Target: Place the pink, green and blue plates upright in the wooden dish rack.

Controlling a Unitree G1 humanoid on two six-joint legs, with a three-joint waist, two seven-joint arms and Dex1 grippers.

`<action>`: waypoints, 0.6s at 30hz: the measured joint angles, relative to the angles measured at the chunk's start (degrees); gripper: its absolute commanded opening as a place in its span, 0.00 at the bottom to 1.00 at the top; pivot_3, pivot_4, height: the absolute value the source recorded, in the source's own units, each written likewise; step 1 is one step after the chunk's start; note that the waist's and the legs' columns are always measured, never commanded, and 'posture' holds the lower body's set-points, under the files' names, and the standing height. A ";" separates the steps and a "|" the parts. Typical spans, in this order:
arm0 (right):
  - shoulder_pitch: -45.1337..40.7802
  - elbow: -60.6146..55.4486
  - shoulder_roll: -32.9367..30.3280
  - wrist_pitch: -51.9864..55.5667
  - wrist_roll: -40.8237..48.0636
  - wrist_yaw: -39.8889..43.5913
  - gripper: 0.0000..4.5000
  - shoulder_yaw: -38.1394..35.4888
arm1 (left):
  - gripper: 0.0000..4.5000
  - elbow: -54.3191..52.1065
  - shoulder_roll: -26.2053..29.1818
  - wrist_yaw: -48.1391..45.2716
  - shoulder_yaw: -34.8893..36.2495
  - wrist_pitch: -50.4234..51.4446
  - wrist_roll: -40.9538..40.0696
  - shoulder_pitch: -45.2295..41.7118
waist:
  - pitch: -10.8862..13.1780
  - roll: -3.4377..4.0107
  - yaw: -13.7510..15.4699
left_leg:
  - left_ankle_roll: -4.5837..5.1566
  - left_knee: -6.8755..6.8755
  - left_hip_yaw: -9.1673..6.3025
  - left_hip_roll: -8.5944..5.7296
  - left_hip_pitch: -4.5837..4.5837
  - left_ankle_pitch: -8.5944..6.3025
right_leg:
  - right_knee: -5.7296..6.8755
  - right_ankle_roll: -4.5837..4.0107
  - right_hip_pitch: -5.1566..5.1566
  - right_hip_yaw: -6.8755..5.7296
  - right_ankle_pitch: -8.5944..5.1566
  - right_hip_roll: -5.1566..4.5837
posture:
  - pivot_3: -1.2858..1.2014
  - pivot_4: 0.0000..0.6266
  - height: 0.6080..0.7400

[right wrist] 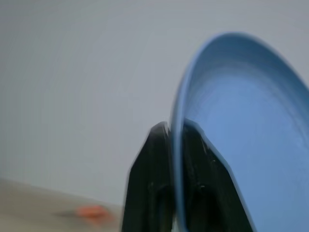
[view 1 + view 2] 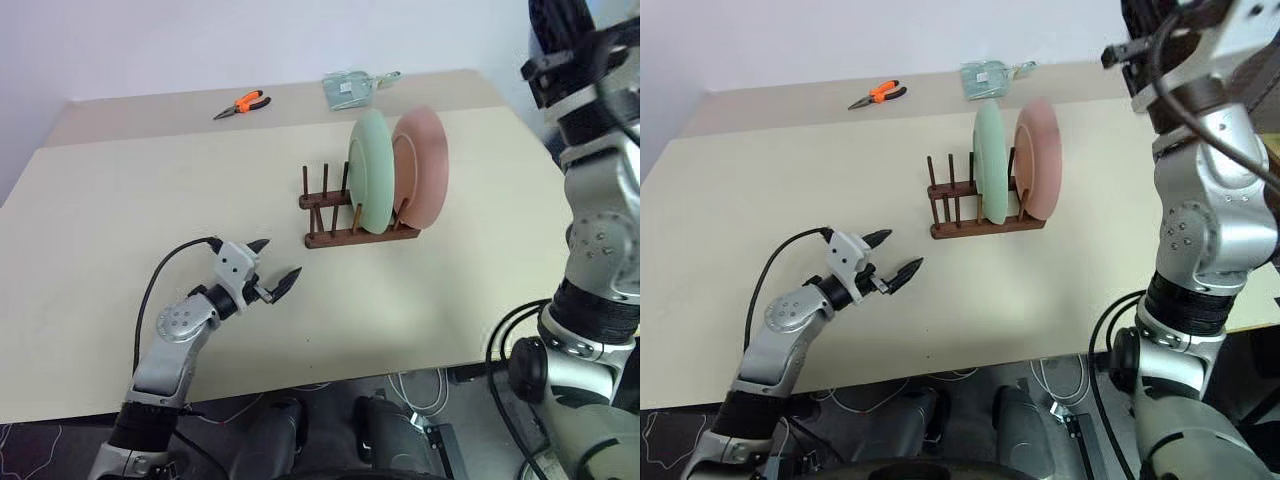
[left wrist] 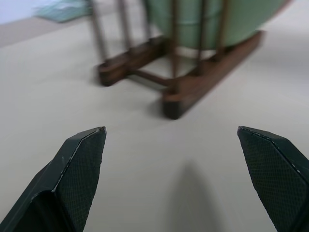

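The wooden dish rack [image 2: 332,237] stands on the table right of centre. The green plate [image 2: 370,170] and the pink plate [image 2: 425,165] stand upright in it side by side, the pink one on the right; the pegs on the rack's left are bare. My left gripper [image 2: 278,258] hovers open and empty low over the table, left of the rack and pointing at it. In the left wrist view the rack [image 3: 193,87] and the green plate [image 3: 212,19] lie just ahead. My right arm is raised high at the right. In the right wrist view my right gripper [image 1: 175,140] is shut on the rim of the blue plate [image 1: 241,121].
Orange-handled pliers [image 2: 243,103] and a pale green packet [image 2: 350,88] lie on the far table behind the rack. The near table's front edge [image 2: 300,385] runs below my left arm, with cables hanging under it. Bare tabletop spreads left of the rack.
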 measured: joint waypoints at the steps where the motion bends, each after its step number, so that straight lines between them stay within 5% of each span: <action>1: -0.03 -1.02 1.58 2.63 7.54 -0.64 0.01 0.06 | 1.00 0.79 -0.06 0.29 0.49 -0.57 0.10 0.12 | 0.01 0.01 -0.07 | 0.00 0.00 0.01 -0.01 0.00 0.00 | 0.02 0.00 -0.02 0.01 0.00 -0.01 | 0.52 0.24 1.00; 7: -0.31 -1.67 15.63 5.96 37.38 -11.78 0.01 5.68 | 1.00 2.75 0.51 0.40 2.11 -2.17 0.17 2.01 | 0.03 0.08 -1.09 | -0.01 -0.10 0.04 0.01 0.00 0.00 | 0.24 -0.02 -0.20 0.08 -0.01 0.00 | 0.52 0.24 1.00; 18: 3.51 8.56 19.26 6.69 35.42 -21.47 0.01 15.24 | 1.00 1.40 -0.18 0.65 2.36 -2.66 0.13 3.74 | 0.01 0.06 -1.45 | -0.01 -0.08 0.05 -0.03 0.00 0.01 | 0.23 -0.01 -0.21 0.06 0.00 0.00 | 0.52 0.24 1.00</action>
